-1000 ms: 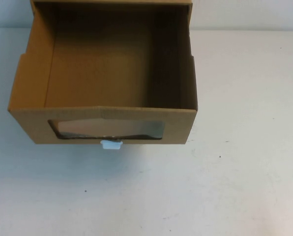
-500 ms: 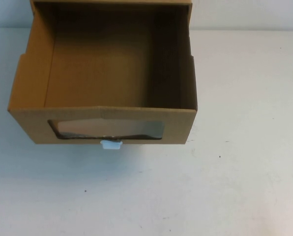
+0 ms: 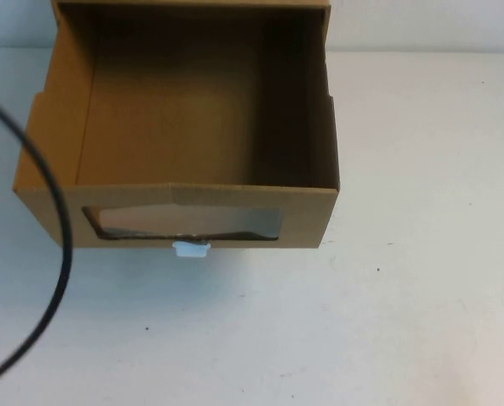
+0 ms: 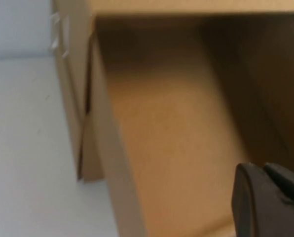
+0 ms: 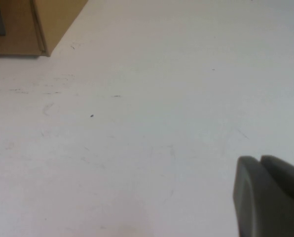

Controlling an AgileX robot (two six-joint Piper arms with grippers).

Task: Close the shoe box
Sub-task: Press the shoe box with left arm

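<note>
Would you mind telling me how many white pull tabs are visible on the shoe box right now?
1. A single white pull tab sits just below the window on the shoe box front, facing the robot. Others may be hidden out of frame.

Your shoe box (image 3: 176, 127) drawer pulled out and open-topped, hollow inside, bare tabotop nowhere blocked in front of its white pull tab (image 3: 191, 249) and to your right, a black cable (image 3: 62, 254) looping across the tabletop (image 3: 404, 296) on your left, your left wrist camera facing the drawer's interior, your right gripper (image 5: 270, 195) over open tabletop.
</note>
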